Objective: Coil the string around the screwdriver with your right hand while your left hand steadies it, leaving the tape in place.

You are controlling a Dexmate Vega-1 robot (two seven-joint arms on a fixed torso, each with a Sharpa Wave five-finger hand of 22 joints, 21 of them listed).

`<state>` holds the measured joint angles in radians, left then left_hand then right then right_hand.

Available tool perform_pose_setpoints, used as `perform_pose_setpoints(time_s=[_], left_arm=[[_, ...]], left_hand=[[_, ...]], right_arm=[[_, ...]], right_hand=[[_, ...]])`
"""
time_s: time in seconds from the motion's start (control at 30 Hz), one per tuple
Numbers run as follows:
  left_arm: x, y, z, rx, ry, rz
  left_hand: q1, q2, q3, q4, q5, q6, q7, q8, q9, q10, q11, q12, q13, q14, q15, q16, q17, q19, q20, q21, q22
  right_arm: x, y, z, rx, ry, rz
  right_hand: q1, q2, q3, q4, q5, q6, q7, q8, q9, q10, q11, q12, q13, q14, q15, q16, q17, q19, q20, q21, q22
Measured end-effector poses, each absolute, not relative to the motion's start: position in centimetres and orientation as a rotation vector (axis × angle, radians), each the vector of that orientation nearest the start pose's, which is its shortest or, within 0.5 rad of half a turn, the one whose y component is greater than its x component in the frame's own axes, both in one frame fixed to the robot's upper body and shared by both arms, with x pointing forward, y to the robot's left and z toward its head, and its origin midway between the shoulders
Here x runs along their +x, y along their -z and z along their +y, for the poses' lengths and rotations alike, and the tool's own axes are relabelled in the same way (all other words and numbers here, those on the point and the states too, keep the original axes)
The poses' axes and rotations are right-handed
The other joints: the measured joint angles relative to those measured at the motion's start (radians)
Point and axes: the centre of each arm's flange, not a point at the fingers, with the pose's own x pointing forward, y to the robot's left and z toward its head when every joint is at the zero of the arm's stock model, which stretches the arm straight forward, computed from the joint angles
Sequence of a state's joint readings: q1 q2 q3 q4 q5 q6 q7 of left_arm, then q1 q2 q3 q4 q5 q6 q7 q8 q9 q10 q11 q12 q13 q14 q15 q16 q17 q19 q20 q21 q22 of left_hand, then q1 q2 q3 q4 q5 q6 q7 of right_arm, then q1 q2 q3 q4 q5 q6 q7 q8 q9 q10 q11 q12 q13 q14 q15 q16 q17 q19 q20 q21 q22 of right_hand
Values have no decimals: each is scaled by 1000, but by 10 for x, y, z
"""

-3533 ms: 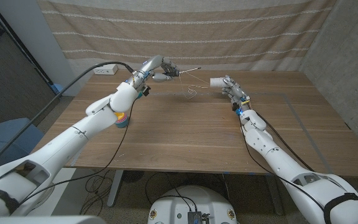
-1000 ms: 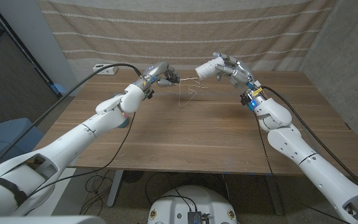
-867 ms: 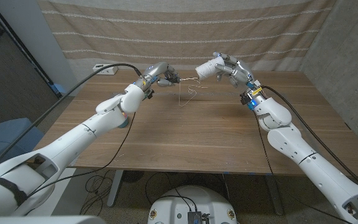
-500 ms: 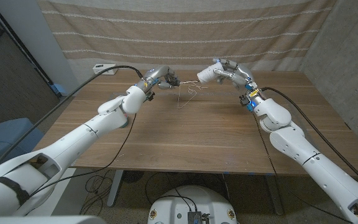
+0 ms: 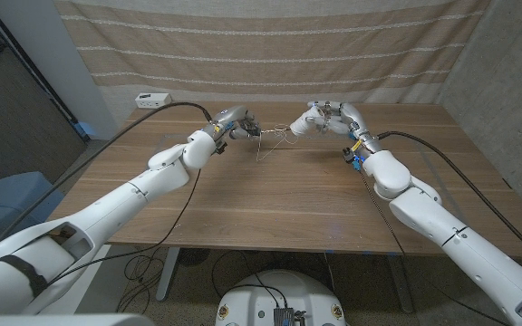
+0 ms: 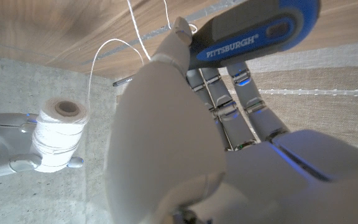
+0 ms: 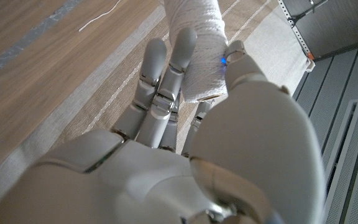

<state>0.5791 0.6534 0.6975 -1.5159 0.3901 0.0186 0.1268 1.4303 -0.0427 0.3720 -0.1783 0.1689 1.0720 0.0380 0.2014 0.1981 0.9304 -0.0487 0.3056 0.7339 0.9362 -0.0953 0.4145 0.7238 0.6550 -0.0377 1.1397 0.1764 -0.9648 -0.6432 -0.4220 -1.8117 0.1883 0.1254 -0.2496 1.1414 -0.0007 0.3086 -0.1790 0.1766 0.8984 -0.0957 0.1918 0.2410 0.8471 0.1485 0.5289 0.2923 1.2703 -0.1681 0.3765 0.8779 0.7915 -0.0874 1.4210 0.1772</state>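
Note:
In the head view my left hand (image 5: 234, 120) grips the screwdriver (image 5: 251, 129) above the far middle of the table, shaft pointing toward my right hand. The left wrist view shows its blue and black handle (image 6: 253, 28) in my fingers. My right hand (image 5: 332, 117) holds a white string spool (image 5: 299, 127) a short way from the shaft tip. The spool (image 6: 57, 127) shows beyond the shaft, and the spool (image 7: 197, 37) sits between thumb and fingers in the right wrist view. Thin string (image 5: 263, 148) hangs in a loop from the shaft down to the table.
A white power strip (image 5: 149, 99) lies at the table's back left corner. A black cable (image 5: 157, 110) runs along my left arm. A striped curtain (image 5: 270, 54) hangs just behind the table's far edge. Loose string (image 7: 98, 22) lies on the wood.
My right hand rose higher with the spool to the screwdriver tip, then dropped slightly and drew closer. My left hand shifted a little right and lower with the screwdriver.

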Motion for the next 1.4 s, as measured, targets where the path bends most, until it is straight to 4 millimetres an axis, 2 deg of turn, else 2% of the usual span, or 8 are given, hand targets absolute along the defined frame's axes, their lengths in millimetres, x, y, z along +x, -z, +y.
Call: perform_pose_setpoints(time_s=[0.67, 1.0, 1.13, 1.2, 1.27, 1.3, 1.33, 1.4], left_arm=[[656, -14, 192, 1207, 55, -656], [660, 1, 196, 1193, 61, -626], [661, 5, 198, 1197, 63, -615], [661, 6, 198, 1203, 63, -610], [660, 8, 198, 1224, 65, -595], [660, 9, 198, 1233, 66, -591], [660, 9, 198, 1236, 66, -589], [659, 10, 197, 1252, 66, -584]], left_hand=[[0, 0, 0, 0, -1, 0, 0, 1, 0, -7, 0, 0, 19, 11, 8, -3, -11, -5, -5, 11, 1], [0, 0, 0, 0, 2, 0, 0, 1, 0, -13, -5, -8, 19, 13, 6, -13, -19, -6, -6, 11, 1], [-12, 12, 0, 0, 2, -12, 12, 1, 0, -50, -3, -30, 8, 11, -2, -49, -48, -24, -24, 11, 3], [-40, 40, 0, 0, 2, -64, 6, 0, 0, -91, -10, -59, -11, -10, -24, -82, -73, -55, -23, 11, 3], [-78, 78, -17, 17, 2, -142, -16, -17, 40, -142, -16, -93, -35, -55, -33, -128, -110, -107, -19, 3, 1], [-95, 95, -7, 47, 4, -187, -26, -23, 54, -176, -17, -108, -49, -95, -26, -157, -138, -142, -16, -11, 0], [-111, 110, -8, 66, 6, -234, -42, -24, 68, -214, -18, -119, -66, -151, -11, -188, -168, -185, -12, -29, -2], [-179, 113, -21, 88, 12, -346, -73, -28, 64, -309, -15, -132, -106, -278, 18, -227, -228, -288, 26, -73, -3]], right_arm=[[559, 11, -187, -814, 180, -754], [568, 24, -182, -920, 221, -659], [574, 30, -184, -956, 229, -596], [575, 31, -184, -963, 231, -580], [578, 33, -184, -979, 230, -545], [579, 35, -186, -984, 232, -530], [579, 34, -184, -987, 230, -527], [580, 34, -183, -1001, 228, -495]], right_hand=[[-9, 9, 0, 0, 1, -2, 2, -1, -1, -8, -8, 0, 0, 0, 0, -9, 5, -9, 2, -9, 0], [-12, 12, 0, 0, 1, -7, 7, -1, -1, -13, -13, 0, 0, 0, 0, -15, -2, -11, 0, -16, 0], [-12, 12, 0, 0, 0, -11, 11, -2, -3, -24, -24, 0, 0, 0, 0, -35, -15, -17, 2, -21, -4], [-15, 15, 0, 0, 0, -17, 17, -3, -4, -29, -29, 0, 0, 0, 0, -53, -30, -22, 4, -34, -7], [-28, 28, 0, 0, 0, -34, 34, -8, -8, -49, -49, 0, 0, -24, 24, -84, -59, -45, 6, -64, -13], [-34, 34, 34, 2, 0, -44, 43, -8, -11, -66, -65, 0, 0, -42, 42, -108, -80, -58, 11, -85, -14], [-40, 39, 41, -1, 0, -55, 54, -10, -16, -87, -86, 0, 0, -64, 64, -129, -100, -72, 14, -108, -14], [-57, 57, 37, 3, 0, -101, 61, -11, -25, -136, -127, -43, 0, -112, 112, -161, -130, -119, 21, -160, -14]])
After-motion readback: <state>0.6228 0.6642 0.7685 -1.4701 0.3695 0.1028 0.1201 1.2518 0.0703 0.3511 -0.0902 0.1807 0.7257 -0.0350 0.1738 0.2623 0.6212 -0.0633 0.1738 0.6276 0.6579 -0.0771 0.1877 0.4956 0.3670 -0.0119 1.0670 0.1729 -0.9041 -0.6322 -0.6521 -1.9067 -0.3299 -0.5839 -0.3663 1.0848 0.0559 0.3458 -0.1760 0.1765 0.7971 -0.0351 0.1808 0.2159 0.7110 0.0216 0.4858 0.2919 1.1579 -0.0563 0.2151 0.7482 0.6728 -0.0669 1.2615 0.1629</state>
